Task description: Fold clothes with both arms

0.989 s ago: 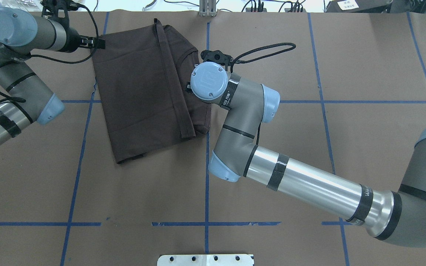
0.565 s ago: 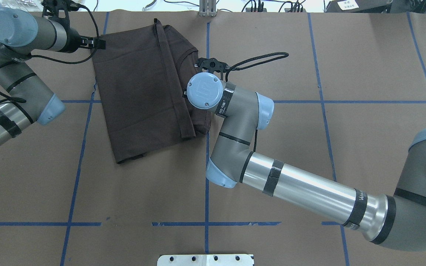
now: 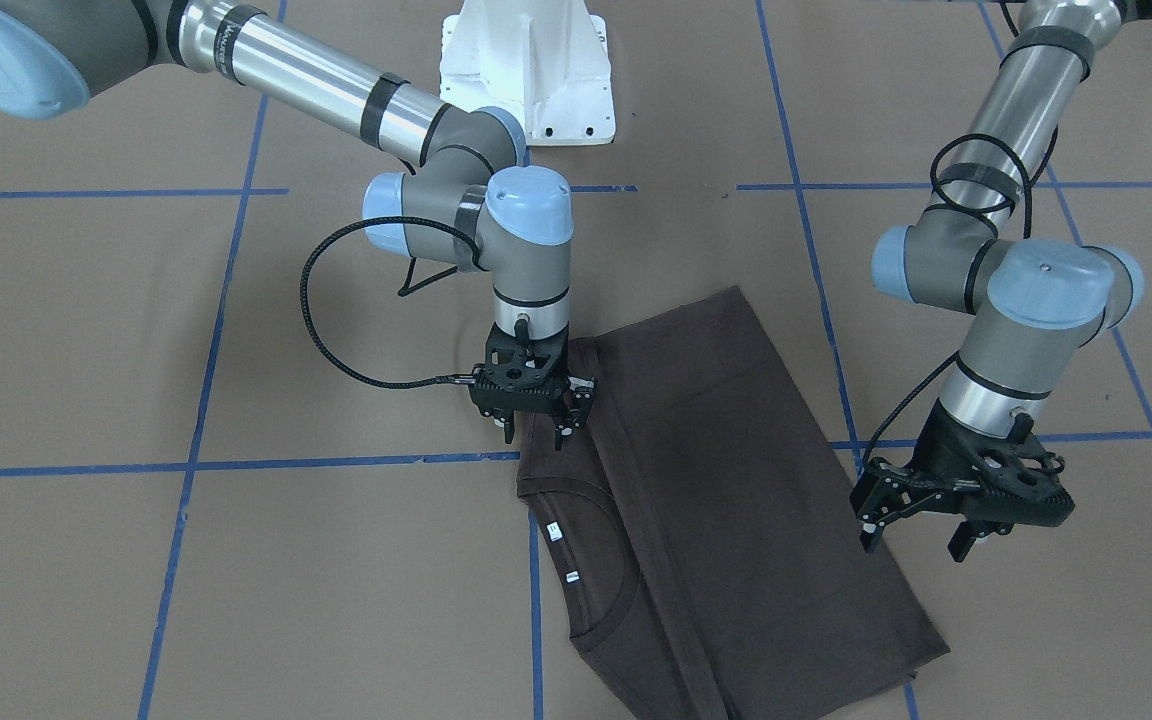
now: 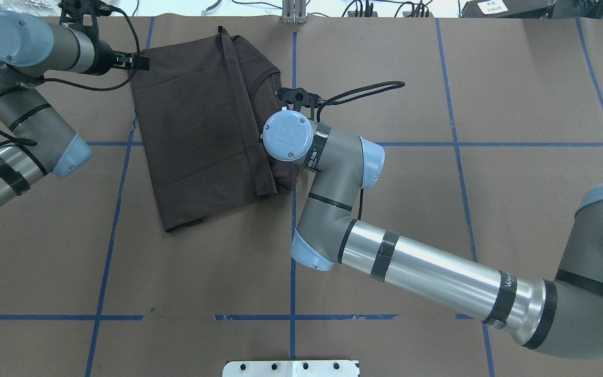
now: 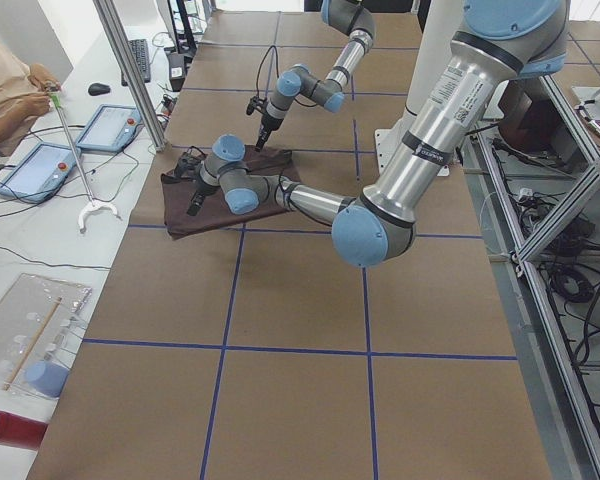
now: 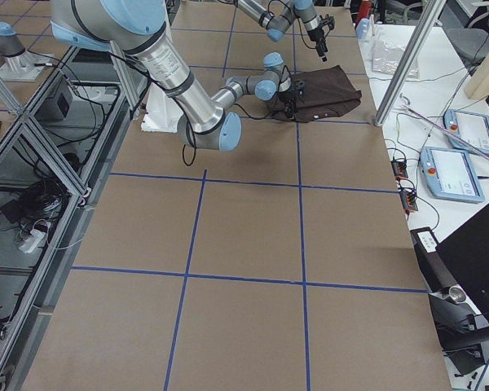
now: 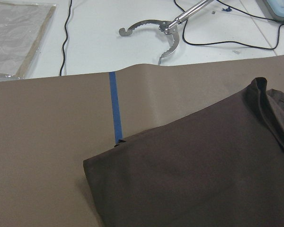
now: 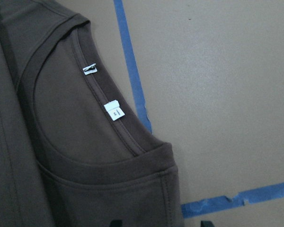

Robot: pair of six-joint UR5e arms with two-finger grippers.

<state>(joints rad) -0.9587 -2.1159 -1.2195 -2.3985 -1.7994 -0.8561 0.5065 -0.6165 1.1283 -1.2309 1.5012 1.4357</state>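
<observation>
the dark brown t-shirt (image 3: 736, 480) lies flat on the matte brown paper covering the table (image 3: 236, 600), on the far side from the robot and slightly toward its left. it is a soft, smooth knit folded lengthwise into a long slanted rectangle, and a stitched hem band (image 4: 238, 110) runs down the top layer. the ribbed round collar (image 8: 109, 127) curves open at one end, with two small white labels (image 8: 114, 110) sewn inside it. glossy blue tape lines (image 8: 132, 71) cross the paper in a grid, and one passes just beside the collar.

the right gripper (image 3: 536, 435) points down at a slant at the shirt's shoulder edge near the collar. its black fingers are parted and straddle that edge, clasping nothing; whether the tips touch the cloth cannot be told.

the left gripper (image 3: 913, 545) hangs at the opposite long edge, jaws wide apart and empty, one fingertip over the fabric's border and the other over bare paper.
</observation>
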